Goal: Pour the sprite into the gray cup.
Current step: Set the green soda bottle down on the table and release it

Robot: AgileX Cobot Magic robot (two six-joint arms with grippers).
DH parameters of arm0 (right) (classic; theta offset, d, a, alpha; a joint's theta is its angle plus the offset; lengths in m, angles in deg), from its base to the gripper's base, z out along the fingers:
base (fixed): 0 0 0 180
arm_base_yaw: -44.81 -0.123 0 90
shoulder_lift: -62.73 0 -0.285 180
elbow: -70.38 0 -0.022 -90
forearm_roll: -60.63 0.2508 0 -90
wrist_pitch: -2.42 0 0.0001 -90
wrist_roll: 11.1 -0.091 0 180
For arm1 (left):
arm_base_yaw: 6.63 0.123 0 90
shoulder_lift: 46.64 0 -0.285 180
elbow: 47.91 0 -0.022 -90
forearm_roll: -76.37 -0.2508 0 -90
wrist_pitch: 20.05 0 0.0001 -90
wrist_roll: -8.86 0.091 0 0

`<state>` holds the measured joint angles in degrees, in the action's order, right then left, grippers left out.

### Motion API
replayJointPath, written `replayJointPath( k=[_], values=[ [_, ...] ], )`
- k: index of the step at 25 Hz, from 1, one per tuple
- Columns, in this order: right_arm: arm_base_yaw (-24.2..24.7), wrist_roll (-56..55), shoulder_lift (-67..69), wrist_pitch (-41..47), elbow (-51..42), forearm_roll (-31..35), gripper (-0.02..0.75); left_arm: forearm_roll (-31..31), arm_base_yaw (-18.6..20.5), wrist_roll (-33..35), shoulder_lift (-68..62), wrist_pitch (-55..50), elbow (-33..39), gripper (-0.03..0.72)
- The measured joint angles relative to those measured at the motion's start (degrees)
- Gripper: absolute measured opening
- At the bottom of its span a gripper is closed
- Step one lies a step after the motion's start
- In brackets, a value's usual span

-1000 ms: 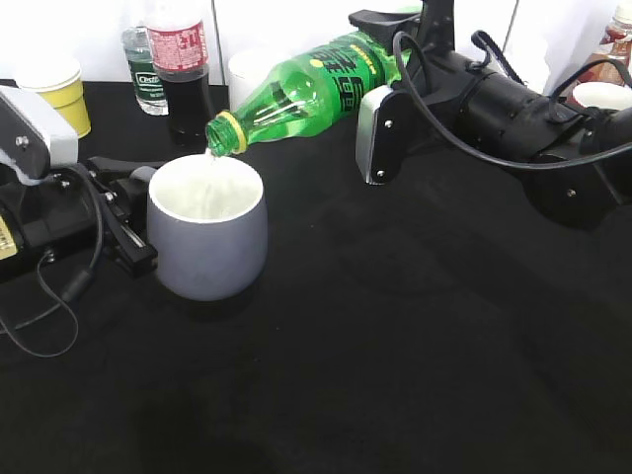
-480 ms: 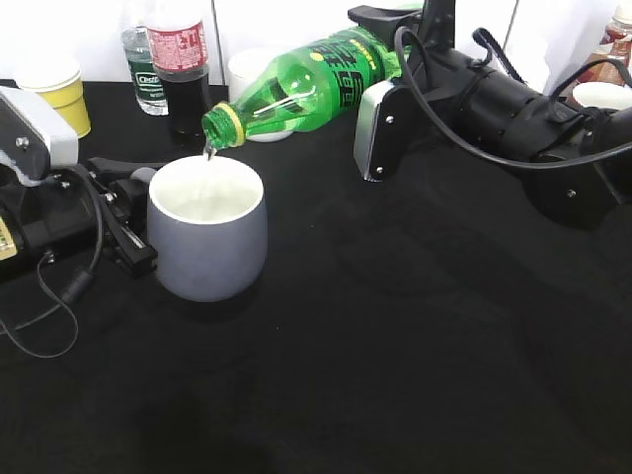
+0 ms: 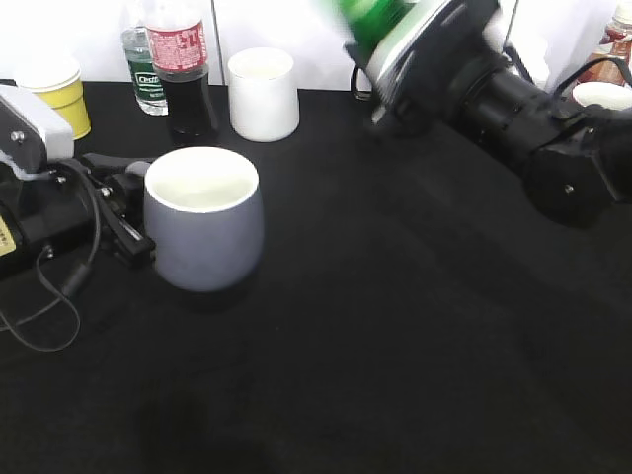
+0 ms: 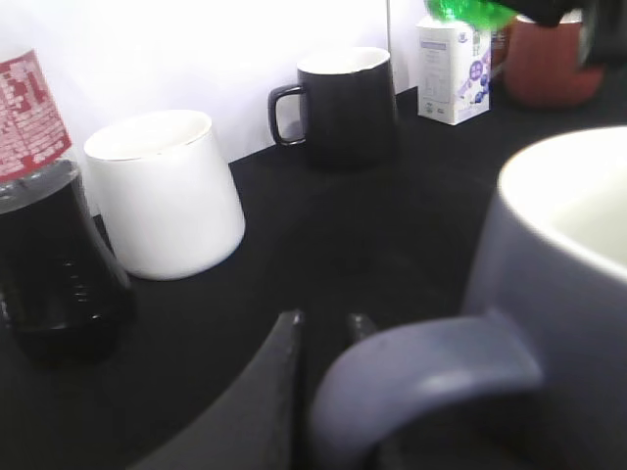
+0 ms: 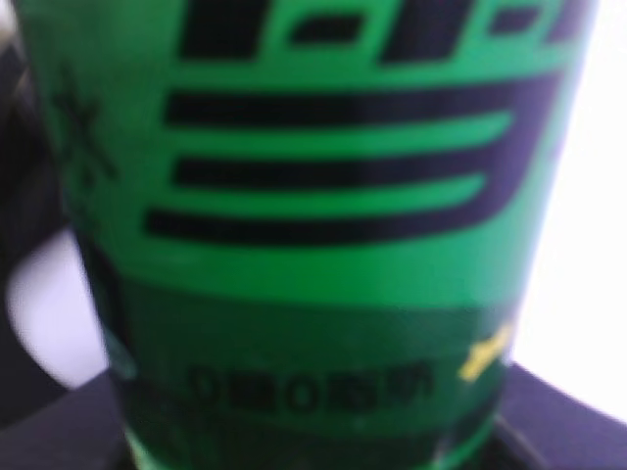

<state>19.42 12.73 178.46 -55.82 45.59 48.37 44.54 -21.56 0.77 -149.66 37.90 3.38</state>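
Note:
The gray cup [image 3: 202, 237] is held upright at the left above the black table, its white inside showing; it fills the right of the left wrist view [image 4: 568, 294]. My left gripper [image 3: 123, 207] is closed on the cup's loop handle [image 4: 421, 362], with the fingertips [image 4: 323, 321] close together beside it. My right gripper [image 3: 410, 49] is blurred at the top centre, shut on the sprite [image 3: 367, 12]. Most of the bottle is out of the top of the exterior view. Its green label fills the right wrist view [image 5: 313, 245], and a green part shows in the left wrist view [image 4: 460, 8].
At the back stand a plain white cup [image 3: 264, 94], a dark cola bottle [image 3: 183, 69], a small clear bottle [image 3: 145, 74] and a yellow cup [image 3: 61, 94]. A black mug [image 4: 343, 103], a small carton [image 4: 453, 69] and a red-brown pot [image 4: 549, 69] stand farther back.
My right gripper has swung the sprite up and to the right, away from the gray cup; the stream into the cup has stopped. The left gripper and cup have moved only slightly.

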Motion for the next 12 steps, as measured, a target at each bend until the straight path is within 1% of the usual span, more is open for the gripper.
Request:
replayJointPath(
  k=[2, 3, 4, 5, 6, 8, 9, 10, 12],
  values=[
    [0.0, -21.8, 0.0, 3.3, 0.1, 1.4, 0.405, 2.7, 0.0, 0.0, 0.0, 0.0, 0.0, 0.083],
    [0.0, -29.5, 0.0, 5.0, 0.1, 1.6, 0.405, 4.1, 0.0, 0.1, 0.0, 0.0, 0.1, 0.083],
    [0.0, -34.3, 0.0, 6.7, 0.1, 1.7, 0.405, 6.0, 0.0, 0.4, 0.0, 0.0, 0.1, 0.083],
    [0.0, -36.6, 0.0, 7.6, 0.1, 1.7, 0.405, 8.8, 0.0, 1.7, 0.0, 0.0, 0.1, 0.083],
    [0.0, -37.1, 0.0, 7.7, 0.1, 1.8, 0.405, 12.0, 0.0, 4.5, 0.0, 0.0, 0.1, 0.083],
    [0.0, -37.6, 0.0, 7.8, 0.1, 1.8, 0.405, 21.8, 0.0, 9.3, -0.9, 1.6, 0.1, 0.083],
    [0.0, -37.6, 0.0, 7.8, 0.1, 1.8, 0.405, 26.3, 0.4, 10.1, -2.7, 4.4, 0.0, 0.083],
    [0.0, -37.7, 0.0, 7.8, 0.1, 1.8, 0.405, 27.8, 1.7, 10.3, -4.7, 6.2, -0.4, 0.083],
    [0.0, -37.8, 0.0, 7.9, 0.1, 1.8, 0.405, 28.5, 5.2, 10.6, -9.3, 6.6, -2.5, 0.083]
  ],
)
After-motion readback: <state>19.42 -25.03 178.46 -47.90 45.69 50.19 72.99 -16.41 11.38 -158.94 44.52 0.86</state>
